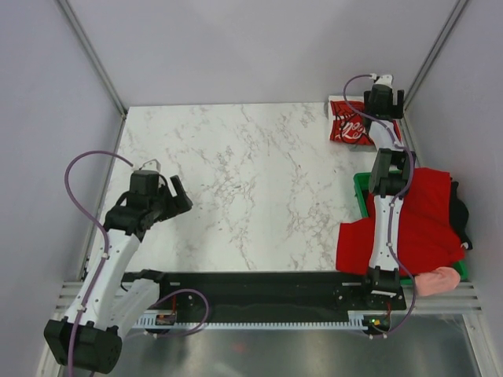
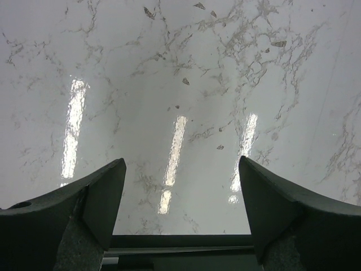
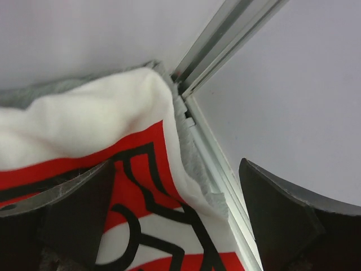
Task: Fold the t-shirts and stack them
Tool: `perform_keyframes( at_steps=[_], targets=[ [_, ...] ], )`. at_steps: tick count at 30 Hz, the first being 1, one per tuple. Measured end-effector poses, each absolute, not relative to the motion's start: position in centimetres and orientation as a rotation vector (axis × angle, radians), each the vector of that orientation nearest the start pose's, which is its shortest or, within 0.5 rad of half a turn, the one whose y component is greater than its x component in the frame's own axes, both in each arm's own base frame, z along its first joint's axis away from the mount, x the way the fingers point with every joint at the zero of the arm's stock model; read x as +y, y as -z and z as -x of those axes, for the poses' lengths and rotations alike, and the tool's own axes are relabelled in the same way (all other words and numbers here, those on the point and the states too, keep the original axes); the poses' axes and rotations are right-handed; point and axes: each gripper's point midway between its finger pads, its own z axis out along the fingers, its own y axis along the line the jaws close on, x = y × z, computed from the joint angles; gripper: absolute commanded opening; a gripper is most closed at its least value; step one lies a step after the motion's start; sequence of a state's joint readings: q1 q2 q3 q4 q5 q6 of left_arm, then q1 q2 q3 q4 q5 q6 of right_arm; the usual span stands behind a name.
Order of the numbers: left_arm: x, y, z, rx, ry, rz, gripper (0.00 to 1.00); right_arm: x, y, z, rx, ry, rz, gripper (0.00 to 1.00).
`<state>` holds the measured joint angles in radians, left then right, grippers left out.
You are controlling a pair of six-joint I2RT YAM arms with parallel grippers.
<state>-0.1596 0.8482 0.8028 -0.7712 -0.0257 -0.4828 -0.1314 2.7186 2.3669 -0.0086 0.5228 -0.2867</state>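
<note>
A folded white t-shirt with a red panel (image 1: 348, 123) lies in the table's far right corner. My right gripper (image 1: 383, 106) hovers over its right edge. In the right wrist view this gripper (image 3: 176, 164) is open, with the white and red shirt (image 3: 113, 130) below it and nothing between the fingers. A grey cloth edge (image 3: 194, 161) shows under that shirt. A red t-shirt (image 1: 428, 220) is draped over the green crate (image 1: 361, 191), with a black one (image 1: 461, 214) and a pink one (image 1: 437, 281) beside it. My left gripper (image 1: 169, 192) (image 2: 180, 161) is open over bare marble.
The marble table (image 1: 251, 181) is walled by grey panels, with metal frame rails (image 3: 225, 39) in the corners. The rail and the right wall stand close beside the folded shirt. A black base rail (image 1: 259, 287) runs along the near edge.
</note>
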Motion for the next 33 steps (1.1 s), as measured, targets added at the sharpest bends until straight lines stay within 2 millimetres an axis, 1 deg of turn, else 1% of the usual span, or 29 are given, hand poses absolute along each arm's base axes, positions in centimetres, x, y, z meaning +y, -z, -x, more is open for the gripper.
perform_keyframes(
  at_steps=[3, 6, 8, 9, 12, 13, 16, 17, 18, 19, 20, 22, 23, 24, 25, 26, 28, 29, 30, 31, 32, 33],
  targets=[
    [-5.3, -15.3, -23.1, 2.374, 0.272, 0.395, 0.88, -19.5, -9.2, -68.7, 1.884, 0.806, -0.252, 0.98],
    [-5.5, -15.3, -23.1, 2.375, 0.276, 0.387, 0.88, -20.0, -10.4, -68.4, 1.857, 0.825, -0.285, 0.98],
    [-5.5, -15.3, -23.1, 2.375, 0.277, 0.385, 0.88, -20.1, -12.0, -67.9, 1.841, 0.829, -0.305, 0.98],
    [-5.5, -15.3, -23.1, 2.375, 0.277, 0.385, 0.88, -20.1, -13.4, -67.5, 1.827, 0.831, -0.322, 0.98],
    [-5.6, -15.6, -23.0, 2.363, 0.284, 0.386, 0.91, -20.2, -19.1, -65.7, 1.758, 0.818, -0.398, 0.98],
    [-5.6, -15.7, -23.0, 2.358, 0.286, 0.386, 0.92, -20.2, -21.9, -64.8, 1.721, 0.805, -0.435, 0.98],
    [-5.5, -15.9, -23.0, 2.345, 0.285, 0.387, 0.93, -19.4, -31.1, -60.9, 1.589, 0.703, -0.551, 0.98],
    [-5.5, -15.9, -23.0, 2.344, 0.283, 0.387, 0.94, -18.7, -34.0, -59.0, 1.545, 0.646, -0.574, 0.98],
    [-5.5, -15.9, -23.0, 2.345, 0.282, 0.388, 0.94, -18.1, -36.2, -57.2, 1.510, 0.600, -0.592, 0.98],
    [-5.5, -15.9, -23.0, 2.345, 0.282, 0.388, 0.95, -17.2, -39.5, -54.3, 1.450, 0.528, -0.610, 0.98],
    [-5.5, -15.9, -23.0, 2.344, 0.281, 0.388, 0.96, -16.4, -41.6, -51.6, 1.407, 0.472, -0.623, 0.98],
    [-5.4, -16.0, -23.0, 2.339, 0.282, 0.388, 0.97, -15.0, -44.8, -47.1, 1.318, 0.363, -0.654, 0.98],
    [-5.4, -16.1, -23.0, 2.334, 0.283, 0.388, 0.97, -14.0, -46.0, -44.9, 1.285, 0.295, -0.660, 0.98],
    [-5.4, -16.3, -23.0, 2.327, 0.286, 0.387, 0.97, -13.0, -46.8, -43.4, 1.265, 0.227, -0.658, 0.98],
    [-5.4, -16.4, -23.0, 2.321, 0.288, 0.385, 0.97, -12.0, -47.4, -42.2, 1.252, 0.157, -0.647, 0.98],
    [-5.4, -16.6, -23.0, 2.313, 0.290, 0.384, 0.96, -10.7, -47.6, -41.5, 1.259, 0.088, -0.624, 0.98],
    [-5.4, -16.9, -22.8, 2.300, 0.295, 0.381, 0.96, -7.7, -46.2, -41.2, 1.324, -0.024, -0.580, 0.98],
    [-5.4, -17.1, -22.8, 2.291, 0.297, 0.381, 0.96, -5.0, -44.4, -41.3, 1.396, -0.085, -0.537, 0.98],
    [-5.3, -17.4, -22.7, 2.276, 0.296, 0.380, 0.96, -1.9, -40.9, -41.4, 1.511, -0.150, -0.485, 0.98],
    [-5.2, -17.6, -22.7, 2.264, 0.296, 0.380, 0.96, 0.5, -39.4, -41.5, 1.570, -0.196, -0.442, 0.98],
    [-5.0, -18.1, -22.5, 2.238, 0.294, 0.382, 0.96, 4.2, -36.1, -41.1, 1.677, -0.269, -0.371, 0.98],
    [-4.9, -18.6, -22.4, 2.215, 0.294, 0.382, 0.96, 6.8, -33.2, -40.4, 1.765, -0.317, -0.325, 0.98]
  ],
)
